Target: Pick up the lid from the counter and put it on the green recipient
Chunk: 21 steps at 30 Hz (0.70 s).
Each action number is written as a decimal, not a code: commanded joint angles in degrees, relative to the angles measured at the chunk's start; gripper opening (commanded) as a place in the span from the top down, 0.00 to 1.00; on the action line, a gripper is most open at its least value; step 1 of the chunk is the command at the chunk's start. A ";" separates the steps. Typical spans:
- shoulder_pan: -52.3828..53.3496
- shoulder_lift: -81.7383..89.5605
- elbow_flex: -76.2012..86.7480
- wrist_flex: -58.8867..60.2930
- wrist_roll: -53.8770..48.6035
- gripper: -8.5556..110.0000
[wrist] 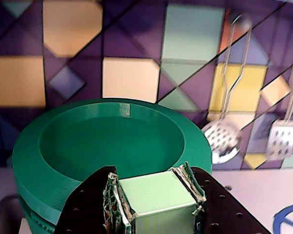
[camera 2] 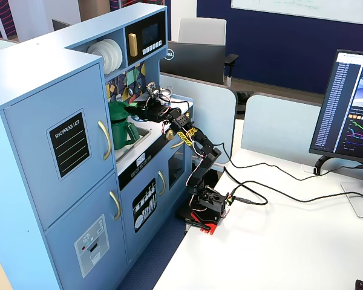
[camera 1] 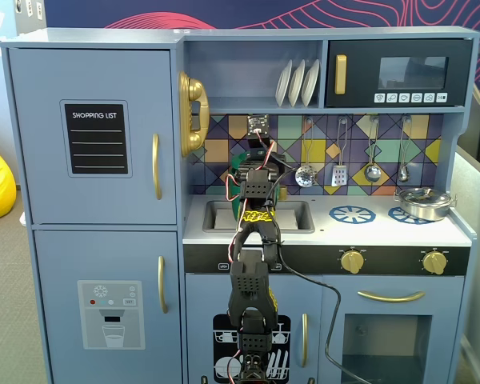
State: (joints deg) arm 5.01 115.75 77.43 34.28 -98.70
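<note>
- Wrist view: gripper (wrist: pixel 155 201) hangs just over the near rim of the pot (wrist: pixel 44 146), whose mouth is covered by the lid.
- Risk, judged: the pale green block clamped between the fingers (wrist: pixel 112 195) is probably the lid (wrist: pixel 156 200) by its knob. The disc itself is in plain view behind the fingers.
- Risk: the lid is over the mouth, only roughly centred. Letting go off-centre could leave it half on the rim, so it tips and slides off onto the counter (wrist: pixel 254 195) or into the sink (camera 1: pixel 260 216).
- Risk: the lid is about as wide as the pot, so little margin. A tilted disc could catch one edge and jam crooked inside.
- Risk: pressing down off-centre could push the pot; it stands tall at the sink side in a fixed view (camera 2: pixel 122 124) and might topple.
- Risk: hanging utensils (wrist: pixel 223 141) are near on the right of the wrist view; a sideways swing could strike them.
- End effector: jaws part-closed, clenched on the block, both padded fingers touching its sides. No contact with the pot rim that I can see.
- Fixed view from the front: the arm (camera 1: pixel 252 240) covers the pot and lid; nothing to add there.
- Silver pot (camera 1: pixel 422 202) sits well apart on the right burner, not involved.
</note>
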 commanded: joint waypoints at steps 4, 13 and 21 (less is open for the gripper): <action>-1.85 -1.58 -4.92 -3.34 -0.35 0.93; -1.93 -4.31 -6.42 -4.13 -0.53 0.93; -1.49 -2.46 -3.78 -3.43 -0.26 0.93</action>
State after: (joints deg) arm 3.60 110.92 75.76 32.70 -98.79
